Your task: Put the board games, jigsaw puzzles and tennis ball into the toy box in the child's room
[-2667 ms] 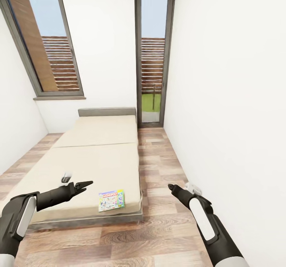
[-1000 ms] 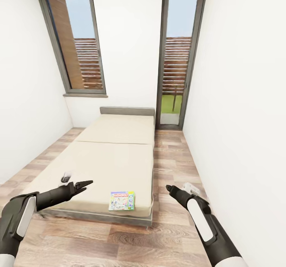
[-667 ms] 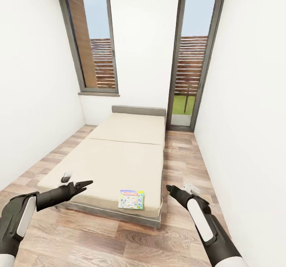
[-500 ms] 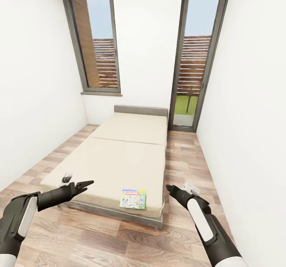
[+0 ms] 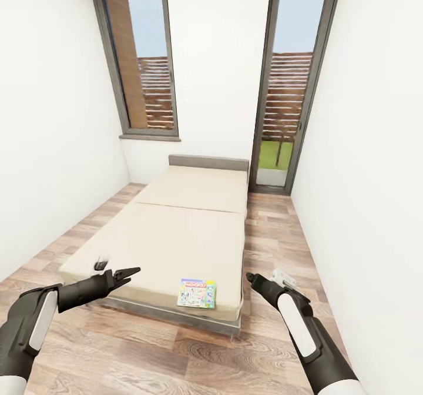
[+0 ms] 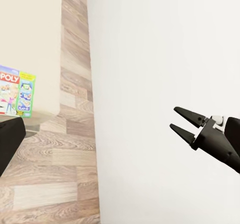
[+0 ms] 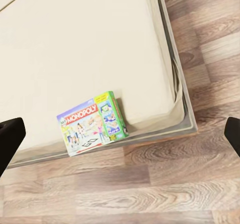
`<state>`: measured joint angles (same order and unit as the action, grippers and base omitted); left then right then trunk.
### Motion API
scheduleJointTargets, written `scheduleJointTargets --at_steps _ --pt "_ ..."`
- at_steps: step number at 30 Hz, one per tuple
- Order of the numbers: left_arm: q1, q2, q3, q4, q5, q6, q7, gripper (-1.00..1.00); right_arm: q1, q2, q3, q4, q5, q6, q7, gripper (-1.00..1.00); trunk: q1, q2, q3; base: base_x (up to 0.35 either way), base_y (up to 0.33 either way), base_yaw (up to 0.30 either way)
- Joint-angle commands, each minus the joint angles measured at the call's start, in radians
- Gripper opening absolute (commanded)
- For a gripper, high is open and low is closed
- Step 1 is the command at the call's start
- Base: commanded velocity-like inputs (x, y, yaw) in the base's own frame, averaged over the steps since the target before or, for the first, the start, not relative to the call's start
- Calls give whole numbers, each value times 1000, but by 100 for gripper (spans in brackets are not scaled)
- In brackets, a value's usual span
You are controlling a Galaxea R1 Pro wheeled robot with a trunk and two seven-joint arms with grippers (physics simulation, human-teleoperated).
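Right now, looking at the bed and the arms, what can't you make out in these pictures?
- Monopoly box: small print too small in the head view; the picture's edge cuts it in the left wrist view.
- Right gripper: its fingers overlap in the head view.
- Bed: its near left corner is partly hidden by the left gripper in the head view.

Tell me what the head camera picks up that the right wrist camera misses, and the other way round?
Head view alone: two tall dark-framed windows, the grey headboard, and both black grippers, left and right. Right wrist view alone: the lettering on the box, read close up. Both: the colourful pale Monopoly box at the near corner of the beige mattress, and wood-plank floor.
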<state>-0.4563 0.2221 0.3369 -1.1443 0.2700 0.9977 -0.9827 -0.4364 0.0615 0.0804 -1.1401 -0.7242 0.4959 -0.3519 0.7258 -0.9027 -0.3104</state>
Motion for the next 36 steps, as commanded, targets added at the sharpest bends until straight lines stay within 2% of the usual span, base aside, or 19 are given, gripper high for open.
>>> scheduleJointTargets --at_steps 1,8,14,23,24,28,36 --pt "-1 0 1 0 -1 4 -4 100 -1 0 1 -1 -10 1 -10 100 4 -8 -5 0 0 0" --pt "-1 -1 1 7 -3 3 0 100 -1 1 0 -1 -11 1 -10 100 31 -57 -26 0 0 0" --pt "-9 -1 -1 52 -6 1 12 100 -1 1 -1 -1 -11 1 -10 100 54 -99 -43 0 0 -89" --pt "-16 -2 -1 74 -2 1 113 100 -1 0 -2 -6 -11 2 -8 100 88 -162 -64 0 0 -170" --pt "-16 -10 -1 75 -2 1 132 100 -2 -1 -3 -49 -11 3 2 100 92 -169 -67 0 0 -24" --pt "-16 -19 -1 75 -5 -1 139 100 -2 -1 -4 -92 -11 3 8 100 108 -197 -79 0 0 -12" --pt "-16 -23 -1 76 -6 -2 172 100 -2 -1 -4 -109 -12 3 10 100 138 -253 -104 0 0 -2"
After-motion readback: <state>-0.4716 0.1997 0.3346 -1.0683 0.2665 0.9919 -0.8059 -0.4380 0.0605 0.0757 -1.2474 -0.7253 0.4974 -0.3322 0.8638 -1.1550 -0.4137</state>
